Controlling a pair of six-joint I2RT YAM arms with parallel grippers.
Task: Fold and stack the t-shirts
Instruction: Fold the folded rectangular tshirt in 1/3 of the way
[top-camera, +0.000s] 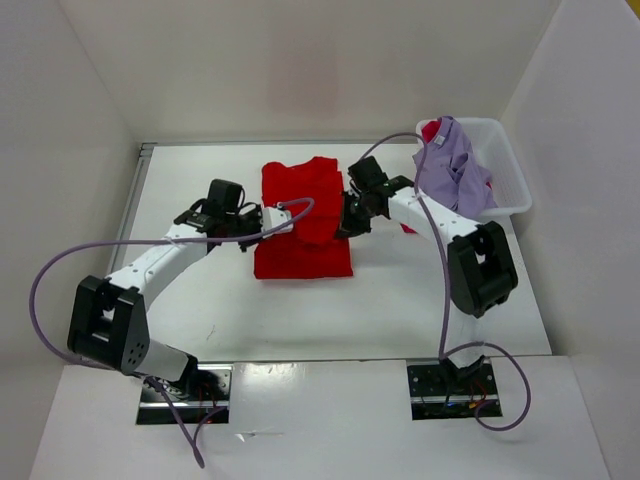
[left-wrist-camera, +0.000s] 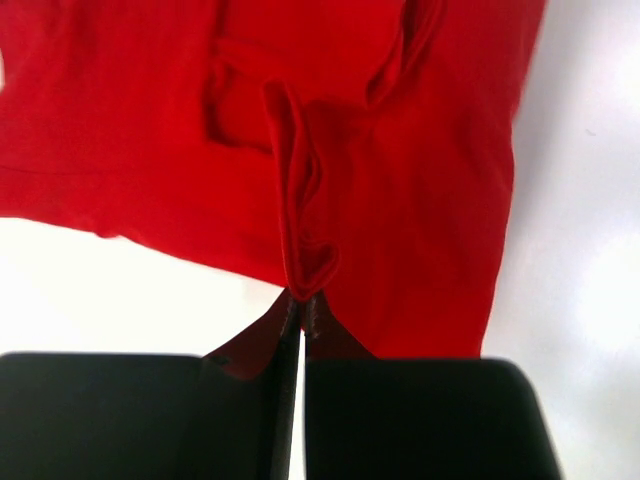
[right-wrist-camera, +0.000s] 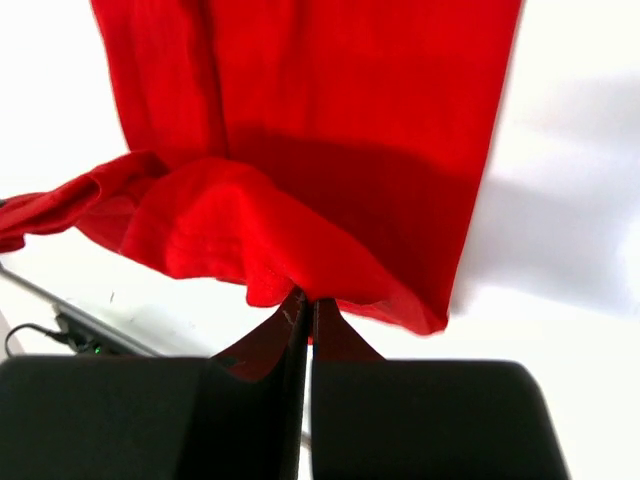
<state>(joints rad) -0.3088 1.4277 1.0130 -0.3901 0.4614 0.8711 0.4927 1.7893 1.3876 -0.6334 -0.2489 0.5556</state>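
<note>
A bright red t-shirt lies partly folded in the middle of the white table. My left gripper is shut on a pinched fold at its left edge. My right gripper is shut on its right edge and holds that edge lifted above the rest of the cloth. A pale lavender t-shirt hangs over the rim of the white bin. A bit of pinkish crimson cloth shows in the bin behind it.
The white plastic bin stands at the back right of the table. White walls close in the table on the left, back and right. A metal rail runs along the table's left edge.
</note>
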